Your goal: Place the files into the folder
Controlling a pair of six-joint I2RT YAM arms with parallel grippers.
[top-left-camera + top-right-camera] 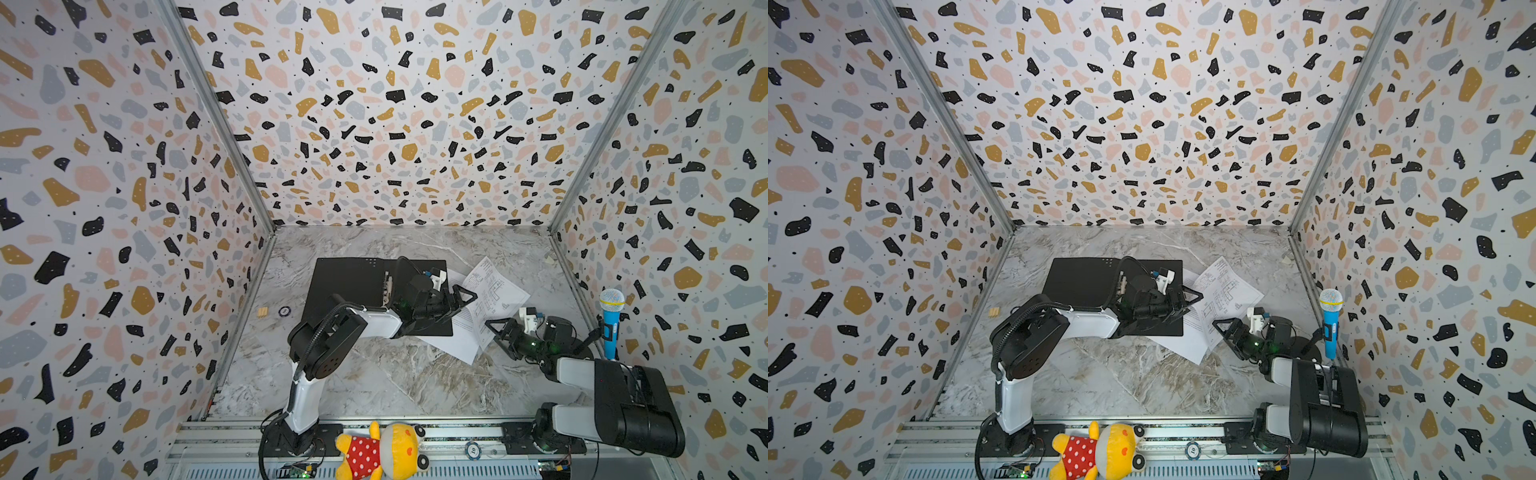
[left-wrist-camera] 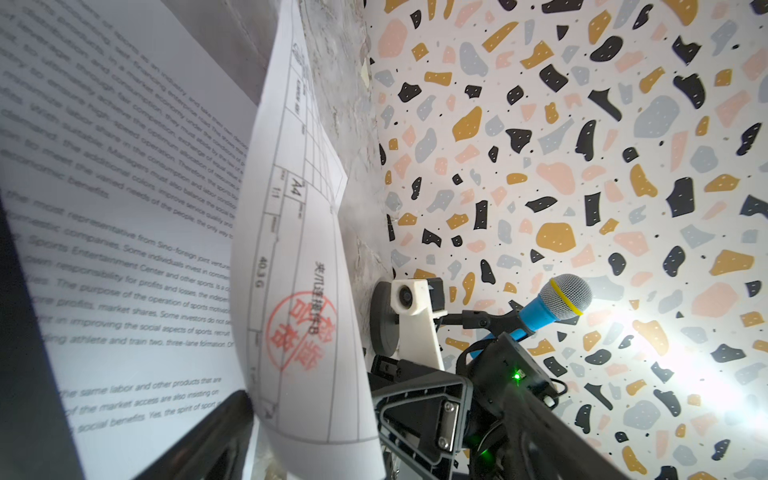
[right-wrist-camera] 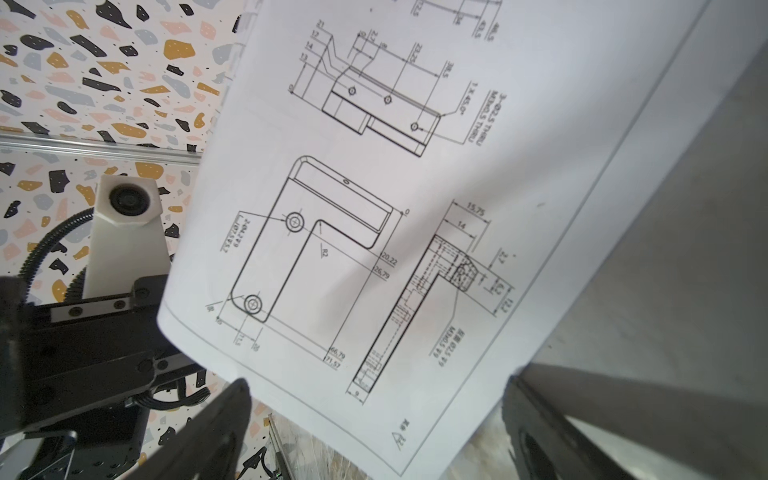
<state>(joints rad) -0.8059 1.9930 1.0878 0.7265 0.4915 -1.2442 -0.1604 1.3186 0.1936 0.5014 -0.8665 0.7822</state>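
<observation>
The folder (image 1: pixel 353 282) (image 1: pixel 1084 282) lies open and flat at the middle of the table, black inside up. The files lie overlapping just to its right: the text sheet (image 1: pixel 457 338) (image 2: pixel 124 208) underneath, partly on the folder's right half, and the drawing sheet (image 1: pixel 494 291) (image 3: pixel 374 208) on top, its near edge curled up off the table. My left gripper (image 1: pixel 463 305) (image 2: pixel 382 449) is open over the folder's right edge, facing the curled sheet (image 2: pixel 291 291). From the opposite side my right gripper (image 1: pixel 494 332) (image 3: pixel 374 436) is open around that sheet's near corner, holding nothing.
A blue microphone (image 1: pixel 611 324) stands on a stand by the right wall, just behind the right arm. A small wooden block (image 1: pixel 262 312) and a round token (image 1: pixel 284 311) lie left of the folder. A yellow plush toy (image 1: pixel 382 451) lies on the front rail.
</observation>
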